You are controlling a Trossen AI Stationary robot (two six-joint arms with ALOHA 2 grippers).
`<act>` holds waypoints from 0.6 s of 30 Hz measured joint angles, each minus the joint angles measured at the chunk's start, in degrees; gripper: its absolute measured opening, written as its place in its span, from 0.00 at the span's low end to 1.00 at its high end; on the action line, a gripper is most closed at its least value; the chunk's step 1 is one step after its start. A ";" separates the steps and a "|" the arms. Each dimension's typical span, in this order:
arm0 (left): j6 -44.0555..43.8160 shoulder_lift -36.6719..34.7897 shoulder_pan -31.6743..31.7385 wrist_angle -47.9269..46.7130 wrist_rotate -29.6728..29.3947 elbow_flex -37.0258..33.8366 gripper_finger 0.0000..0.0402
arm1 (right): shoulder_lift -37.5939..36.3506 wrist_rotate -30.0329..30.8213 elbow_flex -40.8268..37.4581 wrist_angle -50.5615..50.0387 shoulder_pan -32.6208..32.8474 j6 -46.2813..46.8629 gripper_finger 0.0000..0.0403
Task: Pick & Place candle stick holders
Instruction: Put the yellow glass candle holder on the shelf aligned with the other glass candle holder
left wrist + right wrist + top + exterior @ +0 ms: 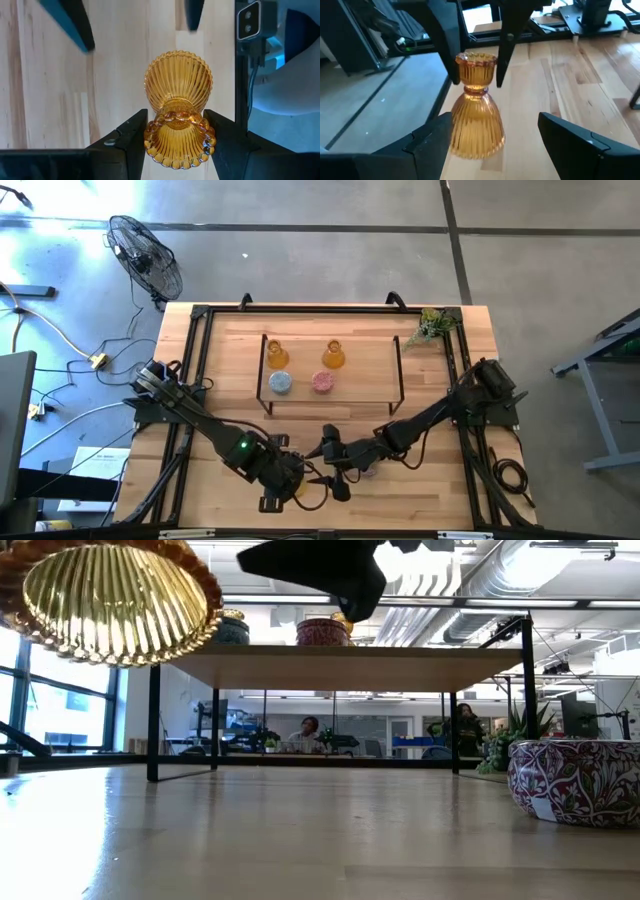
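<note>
My left gripper (177,122) is shut on an amber ribbed glass candle stick holder (177,85) near the table's front edge; it shows in the high view (300,491). My right gripper (495,119) is open just right of it and faces it, with its fingers level with the holder's flared base (476,127). I cannot tell whether they touch it. Two more amber holders (277,355) (333,356), a blue one (281,383) and a pink one (322,382) stand on a low black-framed shelf (400,370). A patterned purple holder (575,780) stands on the table. My left gripper pinches the amber holder between its two fingers by the sides of its beaded cup, just above the narrow neck. The fingers (445,45) come from above, pointing down. The holder hangs upright below them, its flared base (110,600) lifted clear of the table.
The shelf fills the table's middle. A green plant sprig (430,328) lies at the far right corner. A black frame (195,330) runs round the tabletop. A fan (145,255) and cables are on the floor to the left. People sit in the room beyond (308,730).
</note>
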 joint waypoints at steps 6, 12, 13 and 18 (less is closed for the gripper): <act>0.70 0.00 0.42 0.28 -1.65 0.00 0.43 | 3.37 -1.53 4.53 -0.80 0.08 -1.68 0.72; 2.35 0.00 0.80 1.53 -2.75 0.02 0.43 | 6.17 -1.18 12.56 -10.63 0.63 -2.86 0.72; 2.65 0.00 0.75 1.45 -2.70 0.00 0.43 | 6.74 -1.16 13.35 -11.49 0.63 -2.77 0.72; 3.64 -0.05 0.67 2.10 -2.76 0.00 0.43 | 9.25 -2.27 15.91 -12.24 0.62 -2.57 0.72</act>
